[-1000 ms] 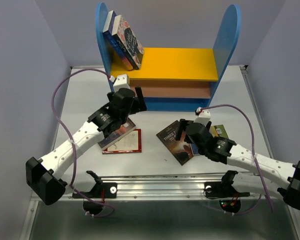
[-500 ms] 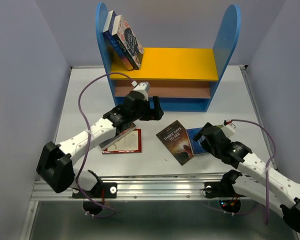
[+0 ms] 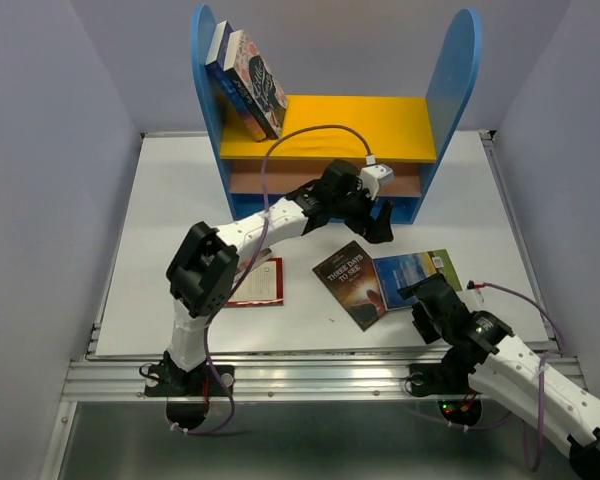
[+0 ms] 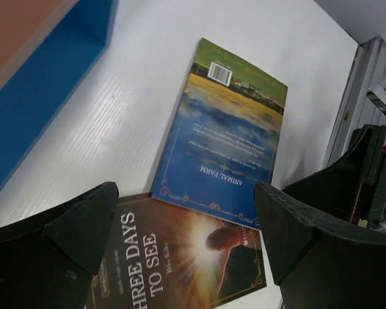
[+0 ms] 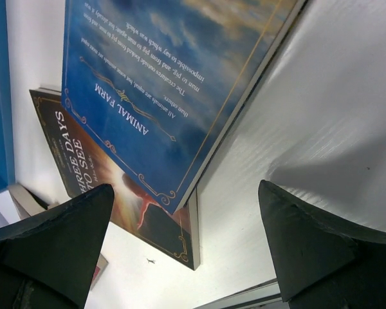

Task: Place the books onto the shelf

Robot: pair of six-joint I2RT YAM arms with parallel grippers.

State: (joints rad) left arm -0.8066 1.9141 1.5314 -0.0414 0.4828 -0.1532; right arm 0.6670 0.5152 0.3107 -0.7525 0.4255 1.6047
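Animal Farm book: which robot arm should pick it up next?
Probably the right. The left gripper, open, hangs well above the table, close beside the shelf. The right gripper, open too, sits at the book's near edge, farther from the shelf.

I see two patterned paperbacks [image 3: 248, 85] far left on the upper board of the blue-sided shelf [image 3: 360, 128]; before it on the white table [image 3: 170, 205], the blue-green landscape book [image 3: 416, 268] overlaps the dark brown paperback [image 3: 350, 285], with the red-bordered white book [image 3: 263, 285] further left

Glossy paper books [image 3: 353, 283], ribbed matt table [image 3: 170, 210]
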